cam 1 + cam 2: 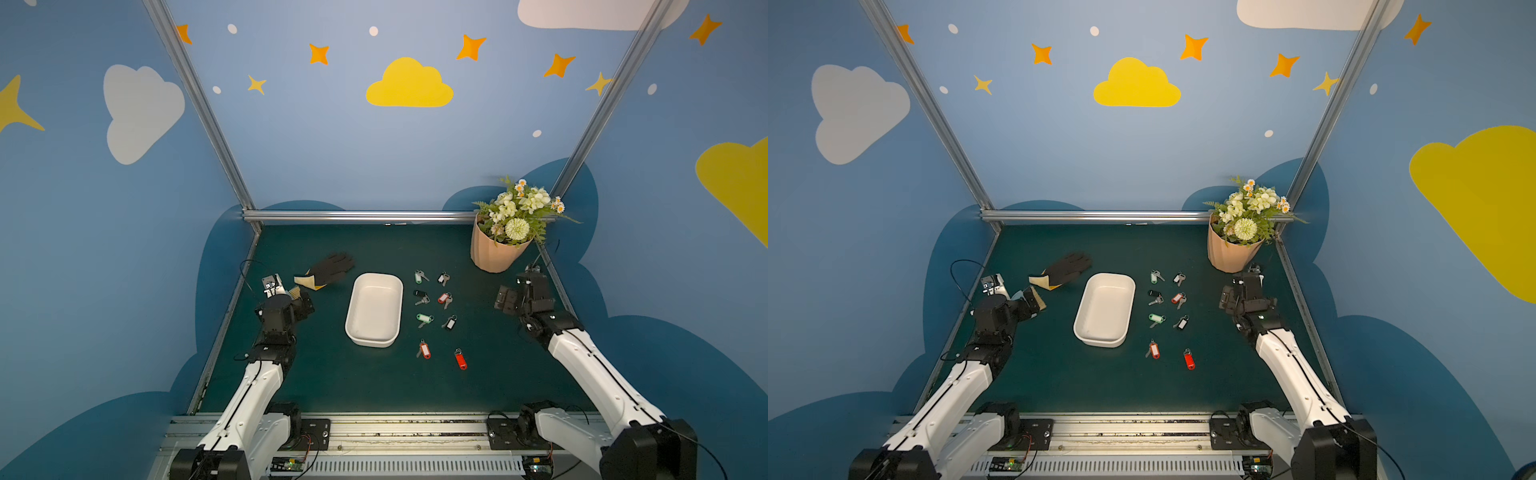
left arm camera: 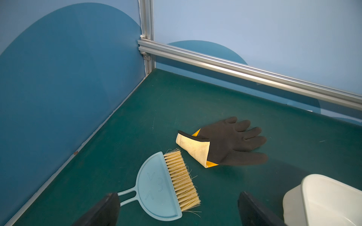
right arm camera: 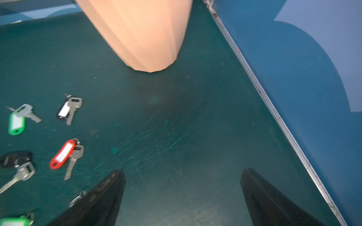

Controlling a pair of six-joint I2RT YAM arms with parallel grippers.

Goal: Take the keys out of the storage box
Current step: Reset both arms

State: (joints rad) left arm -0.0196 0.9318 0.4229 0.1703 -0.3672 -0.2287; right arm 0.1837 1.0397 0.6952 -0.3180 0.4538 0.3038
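Right claw [image 3: 182, 172]: released, both fingers spread wide with only bare green worktop [image 3: 176, 121] between them. Grasping nothing. In a top view it [image 1: 508, 300] hangs low near the worktop's 3 o'clock edge, with the peach flower pot [image 1: 494, 253] at its 12 o'clock.

Keys [image 1: 444, 298]: eight counted, all lying flat on the worktop outside the storage box [image 1: 374, 309], in two loose columns at the box's 3 o'clock.
- Column nearer the box, 12 to 6 o'clock: pale green tag [image 1: 419, 276], black tag [image 1: 421, 296], green tag [image 1: 424, 318], red tag [image 1: 424, 350].
- Outer column: black tag with white label [image 1: 443, 278], red tag, black tag [image 1: 450, 323], red tag [image 1: 460, 360].

Keys relative to right claw: the whole group sits at the claw's 9 o'clock, apart from it, none touching. In the right wrist view the red-tagged key [image 3: 64, 154] lies just outside one finger, and a key ring shows beside that finger's edge.

Left claw [image 2: 178, 195]: also released, fingers wide apart, poised over a pale blue hand brush [image 2: 156, 187] that rests on the worktop. It sits at the box's 9 o'clock, well apart from the keys. A dark glove [image 2: 229, 142] lies flat at the box's 10 o'clock.
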